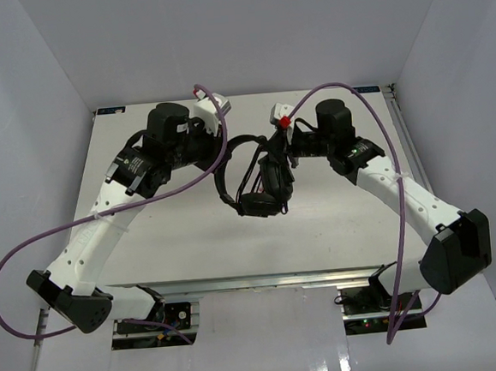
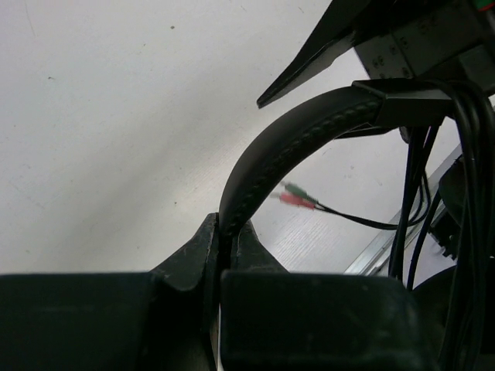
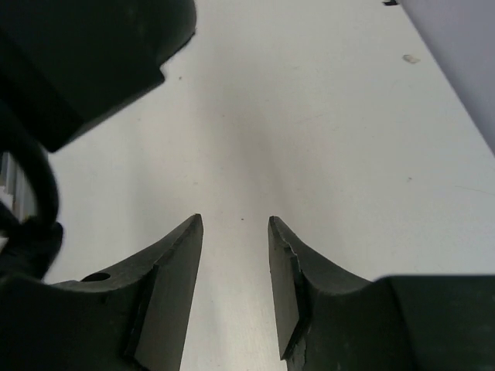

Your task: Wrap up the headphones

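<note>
The black headphones [image 1: 261, 193] are held above the table's middle, with the earcups hanging low and the thin headband [image 1: 226, 172] arching up to the left. My left gripper [image 1: 233, 144] is shut on the headband; the left wrist view shows the stitched band [image 2: 294, 139] pinched between my fingers [image 2: 224, 232]. The thin cord [image 2: 408, 193] hangs in strands at the right, and its red and green plug tips [image 2: 298, 198] dangle free. My right gripper [image 1: 273, 149] is just right of the headphones. In the right wrist view it [image 3: 235, 224] is open and empty, with a dark headphone part [image 3: 85, 54] at upper left.
The white table [image 1: 362, 219] lies below, with white walls on three sides. Purple robot cables [image 1: 188, 183] loop over both arms. The table's metal front edge [image 2: 387, 239] shows under the plugs.
</note>
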You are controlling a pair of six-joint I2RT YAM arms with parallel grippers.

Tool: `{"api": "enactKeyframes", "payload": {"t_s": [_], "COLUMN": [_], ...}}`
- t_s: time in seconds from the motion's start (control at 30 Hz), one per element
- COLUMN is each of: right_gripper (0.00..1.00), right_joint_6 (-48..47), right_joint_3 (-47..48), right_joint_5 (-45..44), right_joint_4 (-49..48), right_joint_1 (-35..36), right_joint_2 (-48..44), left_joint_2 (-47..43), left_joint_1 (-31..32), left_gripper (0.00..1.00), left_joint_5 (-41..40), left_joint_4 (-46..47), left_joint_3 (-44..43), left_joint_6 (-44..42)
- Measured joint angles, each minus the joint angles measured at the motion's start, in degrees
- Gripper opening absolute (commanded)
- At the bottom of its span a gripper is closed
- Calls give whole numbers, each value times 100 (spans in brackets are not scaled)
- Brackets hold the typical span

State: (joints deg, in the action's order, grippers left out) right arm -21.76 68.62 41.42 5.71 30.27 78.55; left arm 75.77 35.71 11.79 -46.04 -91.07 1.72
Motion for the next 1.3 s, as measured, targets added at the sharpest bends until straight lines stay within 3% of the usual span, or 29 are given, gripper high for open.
{"api": "enactKeyframes", "payload": {"t_s": [0.17, 0.5, 0.57, 0.63, 0.73, 1.1, 1.3], "right_gripper": [47, 47, 55, 73, 83, 97, 98], "right_joint_6": [544, 750, 791, 847, 1017, 1387, 1480], "right_joint_3": [-390, -720, -767, -812, -844, -840, -713], "right_joint_5": [434, -49, -53, -102, -291, -221, -224], "right_joint_4": [-448, -727, -733, -735, -717, -607, -526], "right_joint_1": [87, 17, -10, -24, -124, -399, -540], "right_joint_2": [179, 24, 5, -25, -112, -223, -223], "left_joint_2": [148, 214, 213, 208, 149, -297, -328], "left_joint_1": [13, 38, 50, 55, 63, 91, 96], "left_gripper": [0, 0, 0, 0, 0, 0, 0], "left_joint_5": [47, -126, -141, -156, -177, -239, -235], "left_joint_4": [177, 442, 559, 688, 986, 2242, 2605], "left_joint_3": [-191, 14, 102, 202, 454, 1552, 1789], "left_joint_6": [181, 343, 381, 415, 506, 771, 794]}}
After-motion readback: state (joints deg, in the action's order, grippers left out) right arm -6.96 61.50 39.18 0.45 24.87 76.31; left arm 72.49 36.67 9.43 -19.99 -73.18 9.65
